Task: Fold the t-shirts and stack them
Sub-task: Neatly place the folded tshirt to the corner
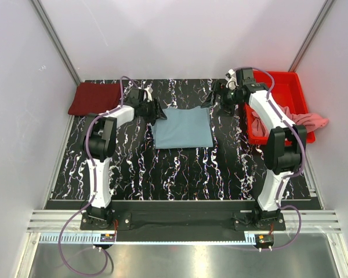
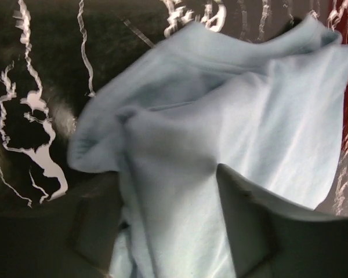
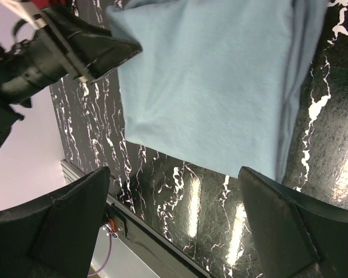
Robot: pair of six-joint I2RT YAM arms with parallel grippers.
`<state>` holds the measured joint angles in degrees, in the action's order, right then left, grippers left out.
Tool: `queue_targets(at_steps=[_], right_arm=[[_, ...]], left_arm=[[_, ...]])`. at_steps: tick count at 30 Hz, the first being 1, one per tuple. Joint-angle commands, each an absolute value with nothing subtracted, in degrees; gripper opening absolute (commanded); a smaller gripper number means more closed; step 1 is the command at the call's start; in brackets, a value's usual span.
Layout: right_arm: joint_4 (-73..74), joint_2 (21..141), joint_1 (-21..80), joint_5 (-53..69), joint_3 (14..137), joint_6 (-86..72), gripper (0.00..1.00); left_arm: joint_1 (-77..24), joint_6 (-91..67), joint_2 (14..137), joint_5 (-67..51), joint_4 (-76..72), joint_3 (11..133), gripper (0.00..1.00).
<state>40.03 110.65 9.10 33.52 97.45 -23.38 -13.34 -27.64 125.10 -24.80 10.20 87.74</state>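
Three shirts show on the table [image 1: 133, 168]. I see the blue shirt [image 1: 182, 128] folded flat at centre. My left gripper [image 1: 158, 112] sits at its 10 o'clock corner. In the wrist view, bunched blue cloth runs between the fingers [image 2: 255, 231], which stand apart, but through the blur I cannot tell whether they pinch it. My right gripper [image 1: 213, 97] hangs just off the 1 o'clock corner, jaws wide, holding nothing. At 10 o'clock lies the maroon shirt [image 1: 94, 97], and at 2 o'clock the pink shirt [image 1: 310, 120] spills over the tray [image 1: 284, 81] rim.
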Motion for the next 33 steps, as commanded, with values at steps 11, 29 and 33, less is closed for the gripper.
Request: queue_targets(at_steps=[11,29,33], right_arm=[[39.5,97.0,9.2,34.5,86.7,-23.7,1.00],[46.8,85.9,9.6,36.5,72.1,-22.3,1.00],[47.6,88.0,10.3,36.6,73.8,-21.7,1.00]], left_arm=[[-12.6,-19.3,122.4,-20.8,15.3,93.0,0.00],[-10.2,6.7,120.6,20.3,48.4,125.5,0.00],[-10.0,13.5,119.3,24.5,44.2,125.7,0.00]])
